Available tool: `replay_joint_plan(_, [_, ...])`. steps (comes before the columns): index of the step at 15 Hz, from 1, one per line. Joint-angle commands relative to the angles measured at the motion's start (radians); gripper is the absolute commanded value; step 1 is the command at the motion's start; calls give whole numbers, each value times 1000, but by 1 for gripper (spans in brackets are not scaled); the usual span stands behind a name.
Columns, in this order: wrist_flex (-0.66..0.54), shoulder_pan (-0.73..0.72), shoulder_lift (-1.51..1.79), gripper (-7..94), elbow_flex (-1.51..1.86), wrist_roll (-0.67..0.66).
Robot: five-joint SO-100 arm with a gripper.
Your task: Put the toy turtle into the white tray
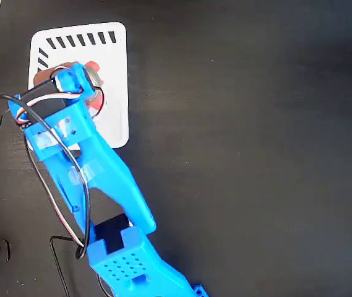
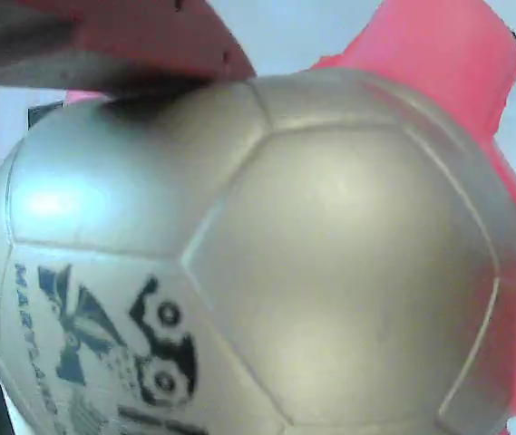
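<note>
My blue arm reaches over the white tray at the worktop's upper-left corner. The toy turtle sits over the tray's middle, under the gripper. In the wrist view its grey shell fills the frame; I cannot tell whether the gripper clamps it.

grey-gold shell – dark print, white tray – dark slots
</note>
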Motion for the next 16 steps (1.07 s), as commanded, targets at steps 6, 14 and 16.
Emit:
replay_joint_plan(6, [-6, -18, 48, 56, 18, 0])
replay_joint_plan(14, [0, -11, 137, 27, 17, 14])
replay_joint_plan(16, [0, 0, 215, 0, 23, 23])
